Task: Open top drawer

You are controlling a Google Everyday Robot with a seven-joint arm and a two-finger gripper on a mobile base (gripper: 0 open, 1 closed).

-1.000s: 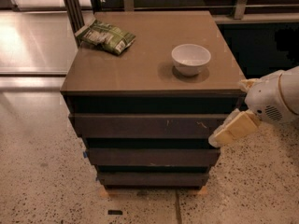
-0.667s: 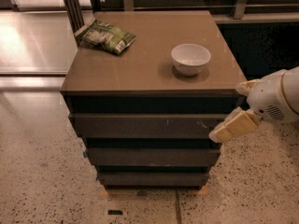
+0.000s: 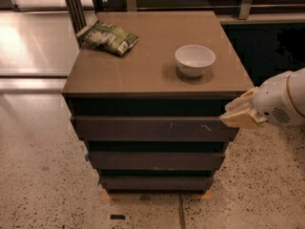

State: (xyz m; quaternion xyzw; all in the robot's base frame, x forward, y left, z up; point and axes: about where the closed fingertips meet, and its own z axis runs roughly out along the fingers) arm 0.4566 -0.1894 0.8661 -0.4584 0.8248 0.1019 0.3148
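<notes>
The top drawer [image 3: 152, 129] is the widest dark grey-brown front of the cabinet, just under the tabletop, with small pale scratches right of centre. It sits a little proud of the dark gap above it. My gripper [image 3: 242, 114], with pale tan fingers on a white arm, is at the drawer's right end, level with its upper edge and touching or very near its corner.
On the brown cabinet top [image 3: 143, 70] stand a white bowl [image 3: 195, 59] and a green snack bag [image 3: 107, 37] at the back left. Two narrower drawer fronts [image 3: 156, 160] lie below. Speckled floor surrounds the cabinet; a dark opening lies behind my arm.
My gripper has stayed at the drawer's upper right corner and its fingers have been closing. The drawer, bowl and bag have not moved.
</notes>
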